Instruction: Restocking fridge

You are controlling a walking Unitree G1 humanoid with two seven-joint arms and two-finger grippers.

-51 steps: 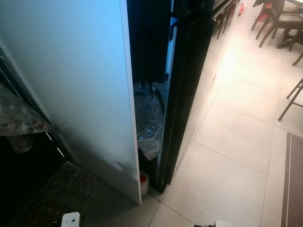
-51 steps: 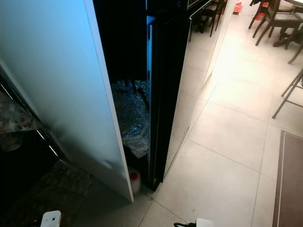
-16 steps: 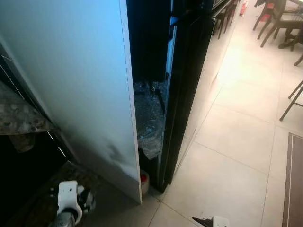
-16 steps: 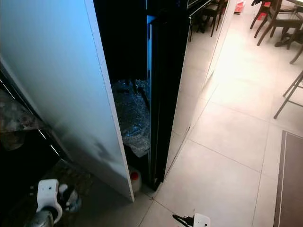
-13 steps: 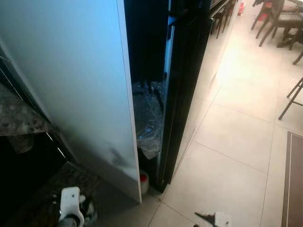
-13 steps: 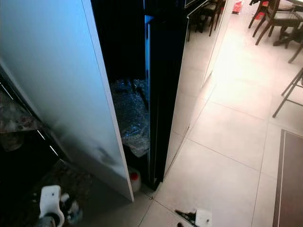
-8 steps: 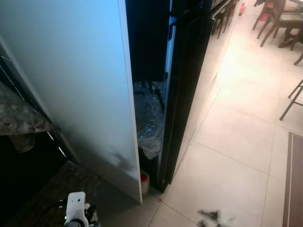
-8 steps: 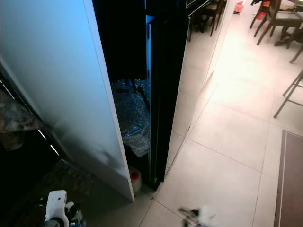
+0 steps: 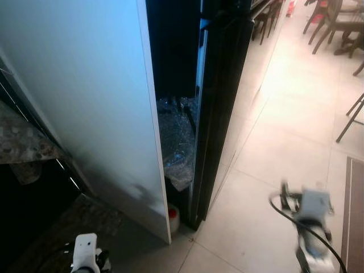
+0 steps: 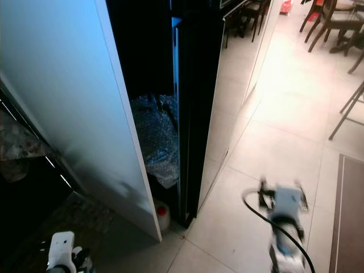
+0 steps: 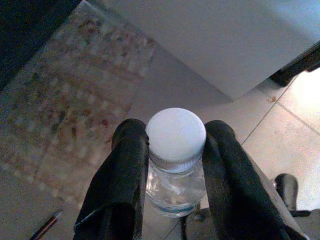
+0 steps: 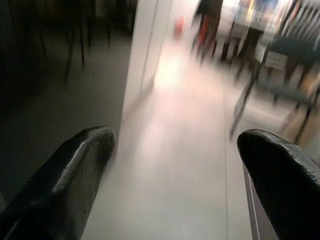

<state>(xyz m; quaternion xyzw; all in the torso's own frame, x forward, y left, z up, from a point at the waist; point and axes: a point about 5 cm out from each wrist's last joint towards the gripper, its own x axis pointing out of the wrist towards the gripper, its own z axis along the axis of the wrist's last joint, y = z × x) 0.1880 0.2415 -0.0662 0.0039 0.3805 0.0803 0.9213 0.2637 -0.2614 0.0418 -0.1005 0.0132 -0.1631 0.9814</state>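
Observation:
The fridge's white door [image 9: 85,102] stands partly ajar beside the black fridge body [image 9: 222,96]. In the dark gap between them lies crumpled bubble wrap [image 9: 177,136]. In the left wrist view my left gripper [image 11: 175,132] is shut on a clear bottle [image 11: 176,187] with a white cap, held low over the floor left of the door, where the left wrist [image 9: 85,253] shows. The right arm [image 9: 311,206] is raised over the tiles to the right of the fridge, blurred. My right gripper [image 12: 175,142] is open with nothing between its fingers.
A small red-capped bottle [image 9: 172,215] stands on the floor at the door's lower corner. A patterned mat [image 9: 62,233] and a stone shelf [image 9: 23,145] lie at the left. Chairs [image 9: 335,25] stand at the far right, a dark rug [image 9: 355,216] along the right edge.
The right arm has swung up from the bottom edge to mid-height on the right. The left wrist has risen a little. The door stands as before.

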